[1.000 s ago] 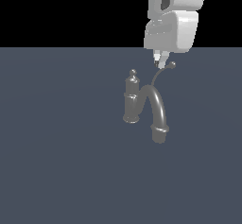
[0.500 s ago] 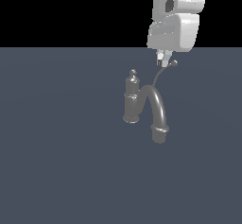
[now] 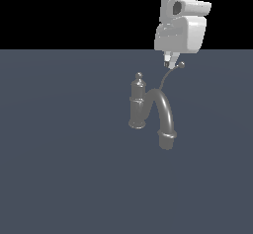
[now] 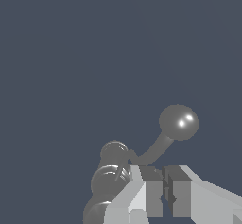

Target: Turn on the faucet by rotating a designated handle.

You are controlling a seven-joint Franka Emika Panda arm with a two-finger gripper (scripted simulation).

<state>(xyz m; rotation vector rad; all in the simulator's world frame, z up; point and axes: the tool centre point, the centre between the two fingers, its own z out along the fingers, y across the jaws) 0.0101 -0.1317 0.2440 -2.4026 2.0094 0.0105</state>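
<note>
The grey faucet (image 3: 138, 105) stands upright on the floor, with a knob finial on its column and a thick arched spout (image 3: 166, 112) that ends in a ringed collar. The thin curved handle (image 3: 167, 80) rises from the column to a small ball (image 3: 181, 65). My gripper (image 3: 169, 64) hangs just beside that ball, on the exterior view's left of it. In the wrist view the ball (image 4: 178, 122) sits just beyond my gripper (image 4: 163, 172). The fingers (image 4: 145, 194) are pressed nearly together with nothing between them.
The faucet stands alone on a flat dark blue-grey floor (image 3: 59, 178). A black background lies beyond the floor's far edge. The white arm body (image 3: 180, 33) hangs above the handle.
My gripper has drifted slightly up and toward the exterior view's left. The handle's ball has shifted a little the same way. The gripper stays shut.
</note>
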